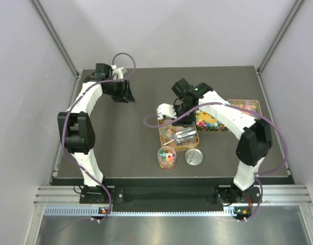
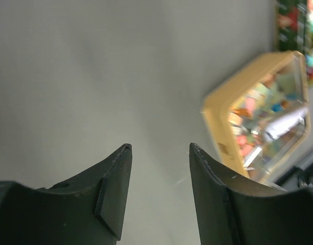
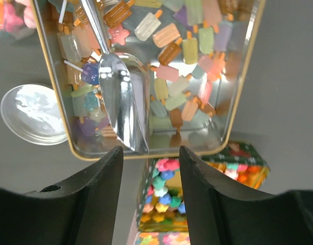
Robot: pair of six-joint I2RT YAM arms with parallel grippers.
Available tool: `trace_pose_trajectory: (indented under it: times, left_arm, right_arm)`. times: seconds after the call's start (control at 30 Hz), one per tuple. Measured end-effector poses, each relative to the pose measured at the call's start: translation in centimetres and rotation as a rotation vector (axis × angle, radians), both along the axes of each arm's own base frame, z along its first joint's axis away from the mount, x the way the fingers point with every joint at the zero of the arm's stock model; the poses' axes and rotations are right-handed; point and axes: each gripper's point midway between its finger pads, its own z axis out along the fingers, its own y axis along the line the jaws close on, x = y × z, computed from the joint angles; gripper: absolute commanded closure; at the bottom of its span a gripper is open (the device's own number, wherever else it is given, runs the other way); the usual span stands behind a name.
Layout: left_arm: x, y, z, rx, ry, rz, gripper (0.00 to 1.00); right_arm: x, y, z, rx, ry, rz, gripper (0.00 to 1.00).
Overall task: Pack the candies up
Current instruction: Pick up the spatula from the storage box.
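Shiny metal scoop (image 3: 123,99), popsicle-shaped candies (image 3: 189,51)

Bright, even light; the left wrist view is blurred.

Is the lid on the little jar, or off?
Off: the round silver lid lies flat beside the jar, whose candies show from above.

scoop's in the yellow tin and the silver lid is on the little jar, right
No. The scoop is in the yellow tin, but the silver lid lies flat beside the little jar, which stands open. The top view shows it.
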Motion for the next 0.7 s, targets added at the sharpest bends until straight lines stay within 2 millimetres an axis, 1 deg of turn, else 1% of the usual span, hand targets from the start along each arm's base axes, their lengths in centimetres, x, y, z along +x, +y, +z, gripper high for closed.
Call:
trace_pose_trajectory:
  times: [0.07, 0.13, 0.2, 0.33, 0.43, 0.7]
  left_arm:
    - [0.4, 2.0, 0.3, 0.027, -0.016, 0.046, 0.46]
    - [0.4, 2.9, 0.7, 0.047, -0.029, 0.068, 0.46]
    - [0.1, 3.1, 1.1, 0.061, -0.042, 0.072, 0.46]
    - [-0.2, 3.1, 1.6, 0.071, -0.062, 0.066, 0.46]
    - [-0.2, 3.4, 1.7, 0.076, -0.067, 0.069, 0.46]
    - [0.0, 4.2, 1.7, 0.09, -0.07, 0.088, 0.46]
  right_arm:
    - [0.2, 0.4, -1.8, -0.039, 0.019, 0.038, 0.53]
    - [0.3, 0.7, -2.8, -0.063, 0.027, 0.072, 0.54]
    - [0.2, 1.0, -3.4, -0.082, 0.028, 0.103, 0.54]
    - [0.2, 1.3, -3.6, -0.097, 0.013, 0.143, 0.56]
    - [0.3, 1.3, -4.0, -0.114, 0.012, 0.158, 0.59]
    - [0.7, 1.0, -6.1, -0.169, 0.024, 0.177, 0.66]
